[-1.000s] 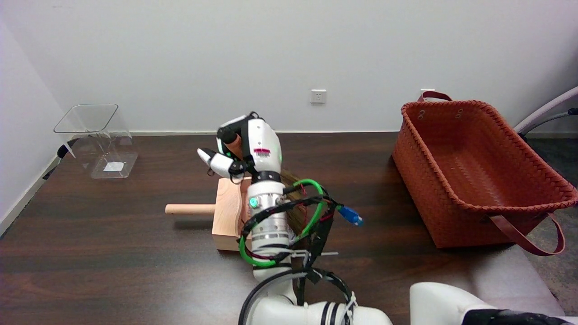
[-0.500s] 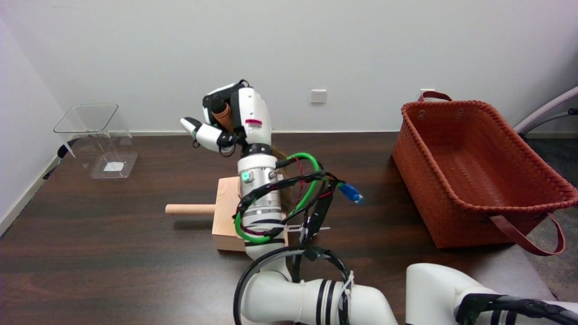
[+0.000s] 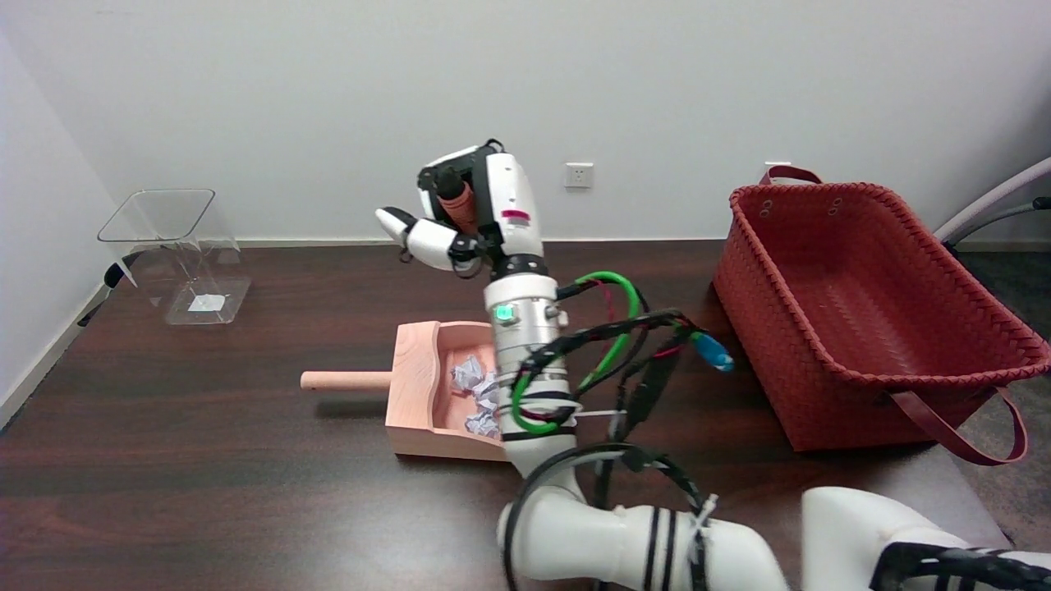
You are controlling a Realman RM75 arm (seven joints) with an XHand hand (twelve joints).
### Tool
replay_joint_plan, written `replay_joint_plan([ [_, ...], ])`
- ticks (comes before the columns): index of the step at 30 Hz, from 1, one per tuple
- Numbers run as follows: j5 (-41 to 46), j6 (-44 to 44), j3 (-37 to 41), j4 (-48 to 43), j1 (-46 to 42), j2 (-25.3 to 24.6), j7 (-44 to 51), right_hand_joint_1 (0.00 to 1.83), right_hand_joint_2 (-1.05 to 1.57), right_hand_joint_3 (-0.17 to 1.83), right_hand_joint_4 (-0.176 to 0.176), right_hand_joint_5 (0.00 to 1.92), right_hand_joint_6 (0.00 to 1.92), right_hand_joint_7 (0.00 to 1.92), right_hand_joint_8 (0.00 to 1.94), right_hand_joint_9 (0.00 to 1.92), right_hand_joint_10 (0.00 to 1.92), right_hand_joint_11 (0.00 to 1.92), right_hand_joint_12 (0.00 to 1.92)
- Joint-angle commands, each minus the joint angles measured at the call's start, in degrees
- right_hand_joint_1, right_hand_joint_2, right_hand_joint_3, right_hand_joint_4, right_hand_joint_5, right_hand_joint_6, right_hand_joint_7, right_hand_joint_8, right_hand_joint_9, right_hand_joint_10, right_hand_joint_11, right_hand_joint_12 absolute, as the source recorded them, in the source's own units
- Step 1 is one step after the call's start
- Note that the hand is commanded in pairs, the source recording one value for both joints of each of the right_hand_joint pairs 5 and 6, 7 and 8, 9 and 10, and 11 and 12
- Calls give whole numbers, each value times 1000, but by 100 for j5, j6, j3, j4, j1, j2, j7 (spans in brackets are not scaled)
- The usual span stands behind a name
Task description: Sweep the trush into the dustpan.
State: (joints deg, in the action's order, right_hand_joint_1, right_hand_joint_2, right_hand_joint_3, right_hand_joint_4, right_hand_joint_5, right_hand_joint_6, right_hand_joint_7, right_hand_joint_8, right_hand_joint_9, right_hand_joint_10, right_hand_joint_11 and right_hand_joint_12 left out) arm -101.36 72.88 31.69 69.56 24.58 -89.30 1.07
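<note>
A wooden dustpan (image 3: 410, 394) with a round handle (image 3: 345, 380) lies at the middle of the dark table, its mouth facing right. Several crumpled white paper scraps (image 3: 476, 394) sit inside it. My right hand (image 3: 484, 213) is raised high above the pan's far side and grips the brown broom handle (image 3: 457, 205), with one finger sticking out to the left. The broom's bristles are hidden behind my forearm, which also covers the right part of the pan.
A large red woven basket (image 3: 862, 320) stands at the right, its strap hanging over the table's edge. A clear plastic bin (image 3: 176, 254) stands upright at the back left. Cables loop off my forearm (image 3: 624, 345) toward the basket.
My hand rose with the broom handle, going left and then swinging right. The forearm shifted right and uncovered the pan's inside with the paper scraps in it.
</note>
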Motion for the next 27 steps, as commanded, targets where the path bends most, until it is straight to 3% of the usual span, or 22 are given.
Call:
replay_joint_plan([
  [1,274,-458,107,2125,-1447,1328,1971,1345,1571,214,0,1920,1920,1920,1920,1920,1920,1696,1696],
  [10,20,-494,67,2265,-2228,1252,2906,1349,1571,224,0,1920,1920,1920,1920,1920,1920,1698,1698],
  [14,-6,-442,-5,1898,-2241,938,2954,1365,1571,252,0,1920,1920,1920,1920,1920,1920,1701,1701],
  [27,11,-490,-85,-90,-1581,96,1291,1361,1571,244,0,1920,1920,1920,1920,1920,1920,1700,1700],
])
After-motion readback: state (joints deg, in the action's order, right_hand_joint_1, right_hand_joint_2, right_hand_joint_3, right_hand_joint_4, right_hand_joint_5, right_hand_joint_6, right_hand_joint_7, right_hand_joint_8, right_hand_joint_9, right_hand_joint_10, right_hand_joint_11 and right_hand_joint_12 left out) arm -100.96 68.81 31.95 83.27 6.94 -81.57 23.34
